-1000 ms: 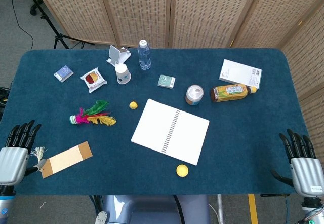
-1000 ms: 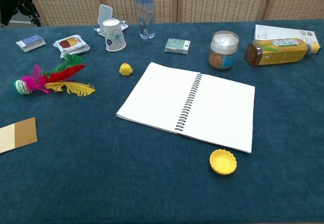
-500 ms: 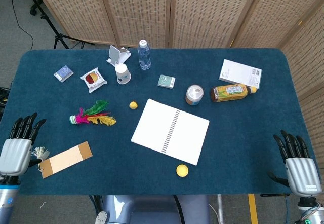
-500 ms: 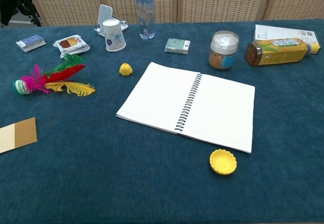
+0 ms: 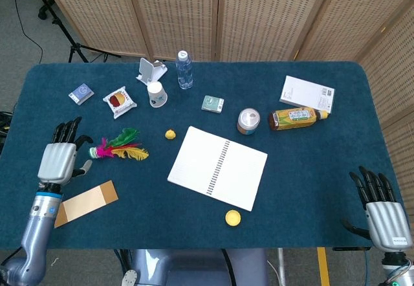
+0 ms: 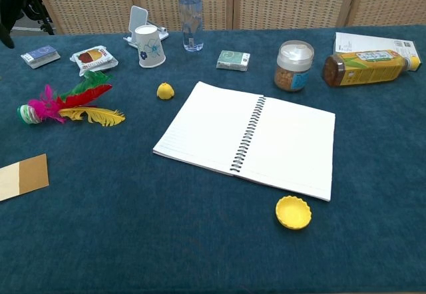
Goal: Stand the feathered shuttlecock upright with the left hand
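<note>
Over the last second the left hand (image 5: pixel 58 162) has been travelling from the near-left edge of the blue felt worktop (image 5: pixel 310 182) up onto it, and it is now hovering just left of the shuttlecock, fingers spread wide and holding nothing. Meanwhile the right hand (image 5: pixel 383 213) is waiting at the near-right corner, likewise wide and empty, barely shifted.

Lying on its side at the left of the worktop is the feathered shuttlecock with pink, red, green and yellow plumes (image 6: pixel 63 105); its small round base (image 6: pixel 26 114) is pointing left toward the hand and the plumes are fanning out to the right. Nothing is touching it.

Judging from this, the reach is nearly done and the grasp is coming next. Pinching the firm round base would probably work better than closing on the soft plumes, which look likely to bend and slip; rotating the plumes upward and setting the base flat on the napped cloth should let it stand.

Close by, a flat tan cardboard tag (image 5: pixel 85 203) is lying near the hand's wrist, and a white spiral-bound notebook lying open (image 6: pixel 246 138) is sitting well to the right.
</note>
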